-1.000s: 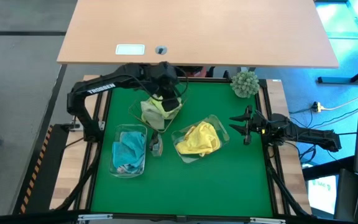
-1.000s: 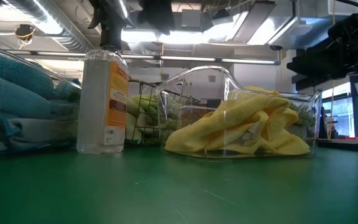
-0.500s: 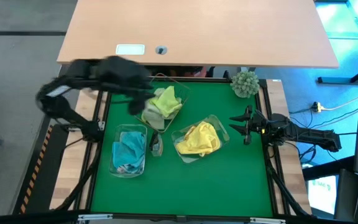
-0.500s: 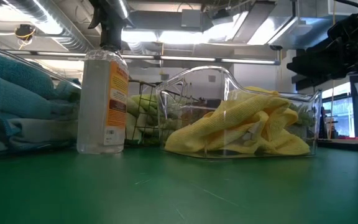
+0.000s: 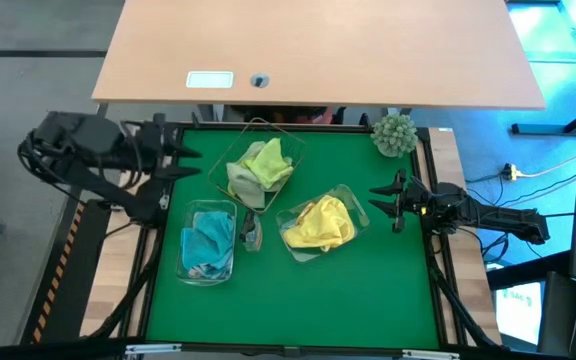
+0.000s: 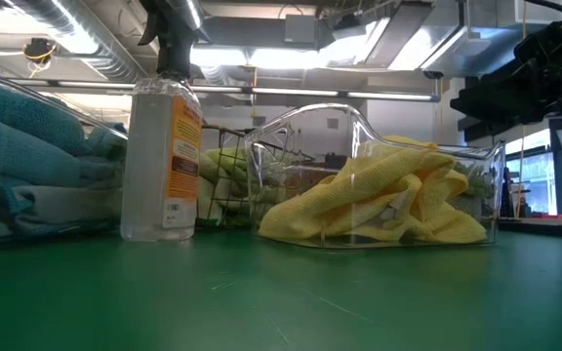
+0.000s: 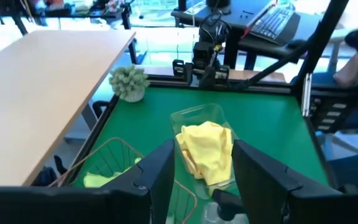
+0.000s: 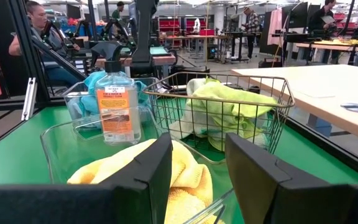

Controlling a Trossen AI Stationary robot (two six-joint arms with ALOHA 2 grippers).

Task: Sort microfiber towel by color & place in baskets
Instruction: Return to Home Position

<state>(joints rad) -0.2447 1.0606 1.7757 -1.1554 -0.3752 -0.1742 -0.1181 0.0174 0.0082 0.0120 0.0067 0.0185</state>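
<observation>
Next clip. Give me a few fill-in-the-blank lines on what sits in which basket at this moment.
The wire basket holds ____ towels. The clear bin nearest the right hand holds a ____ towel. The other clear bin, left of the pump bottle, holds towels coloured ____. The left hand has open fingers and grips ____.
Missing words: green; yellow; teal; nothing.
</observation>
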